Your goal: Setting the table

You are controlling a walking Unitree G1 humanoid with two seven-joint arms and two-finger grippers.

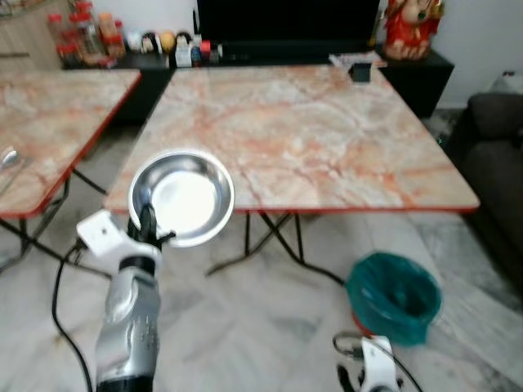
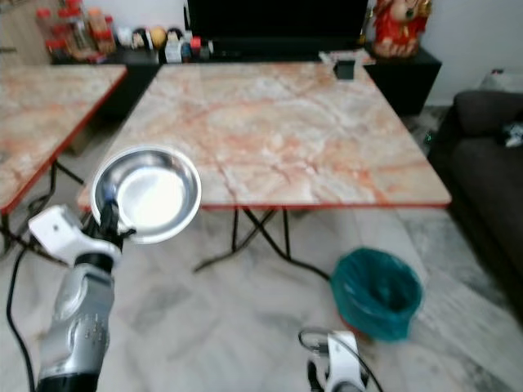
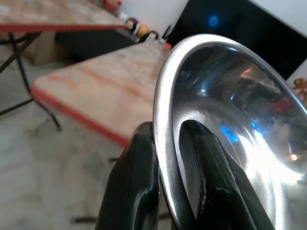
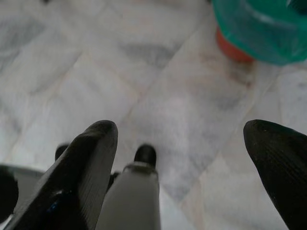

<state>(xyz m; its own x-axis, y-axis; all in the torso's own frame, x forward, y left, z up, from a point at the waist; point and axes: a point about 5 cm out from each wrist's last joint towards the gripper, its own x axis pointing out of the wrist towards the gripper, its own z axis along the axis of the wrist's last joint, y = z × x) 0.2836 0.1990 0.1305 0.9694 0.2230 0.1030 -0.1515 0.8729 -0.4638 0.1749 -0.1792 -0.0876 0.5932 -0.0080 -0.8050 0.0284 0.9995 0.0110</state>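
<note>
Steel bowl (image 1: 182,197) is pinched by its rim in the left gripper (image 3: 163,172), carried just short of the marble table (image 1: 327,139) ahead. Next comes setting it flat there. Right gripper (image 4: 182,143) hangs spread, probably idle, over the floor.

The big table (image 1: 310,139) has a marble-pattern top with a red edge and stands on folding black legs. Near its far edge lies a small dark object (image 1: 361,72), too small to identify, beside some papers (image 1: 347,59). A second table (image 1: 49,122) of the same kind stands to the left. The floor (image 1: 261,327) is of pale grey marble tiles, and on it stands a bin with a green bag (image 1: 394,296).
</note>
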